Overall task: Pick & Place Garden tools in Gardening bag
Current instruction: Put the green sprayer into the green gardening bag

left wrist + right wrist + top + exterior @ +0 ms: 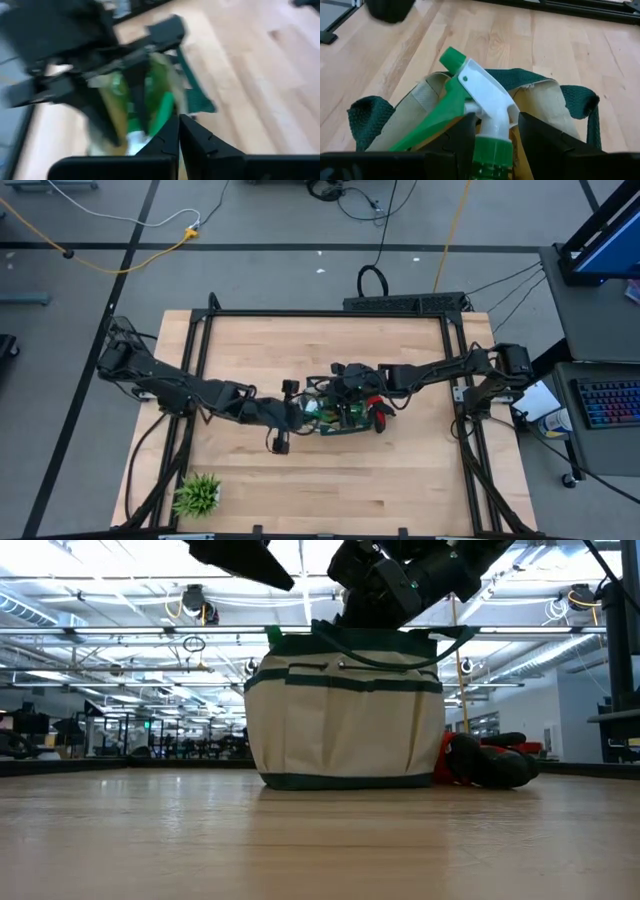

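Wooden tabletop: right gripper (492,132), clamped on the spray bottle (480,110), should let it go in the gardening bag (345,715); left gripper (179,131) hovers beside, fingers together.

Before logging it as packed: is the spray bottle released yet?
No. The right gripper grips the spray bottle by its neck, inside the gardening bag.

Spray bottle (487,117) between jaws, in bag (547,102)

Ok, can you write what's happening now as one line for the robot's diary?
right gripper: holds spray bottle in gardening bag | left gripper: shut, beside bag | gloves: on table
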Controlling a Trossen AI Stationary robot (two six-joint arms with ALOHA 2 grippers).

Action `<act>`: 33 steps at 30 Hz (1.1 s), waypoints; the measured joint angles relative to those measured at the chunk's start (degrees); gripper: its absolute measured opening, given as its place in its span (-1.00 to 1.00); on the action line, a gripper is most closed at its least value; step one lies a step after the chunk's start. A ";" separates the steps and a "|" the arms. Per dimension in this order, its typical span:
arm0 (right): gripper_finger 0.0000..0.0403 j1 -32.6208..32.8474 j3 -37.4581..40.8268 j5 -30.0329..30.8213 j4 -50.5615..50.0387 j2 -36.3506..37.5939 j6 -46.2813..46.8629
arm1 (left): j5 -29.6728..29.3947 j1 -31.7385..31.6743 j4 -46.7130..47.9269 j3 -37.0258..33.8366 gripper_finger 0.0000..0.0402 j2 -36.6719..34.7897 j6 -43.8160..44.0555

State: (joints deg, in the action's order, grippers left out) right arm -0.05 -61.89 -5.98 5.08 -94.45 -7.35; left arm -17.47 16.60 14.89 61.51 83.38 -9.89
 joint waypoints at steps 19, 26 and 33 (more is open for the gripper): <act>-0.29 0.00 -0.04 0.61 -3.04 0.00 0.64 | 5.50 -3.85 -5.38 -0.01 -0.97 9.31 -5.74; -0.29 0.00 -0.20 4.76 -6.30 0.13 0.85 | 2.46 -3.78 -2.09 -0.04 -0.98 8.41 -6.32; -0.29 0.02 -0.20 4.74 -6.89 0.13 0.83 | 2.37 -3.98 4.10 -0.01 -0.93 8.33 -4.34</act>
State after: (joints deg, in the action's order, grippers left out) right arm -0.03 -62.08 -1.23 -1.81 -94.32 -6.52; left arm -15.09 12.62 18.99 61.49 91.71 -14.24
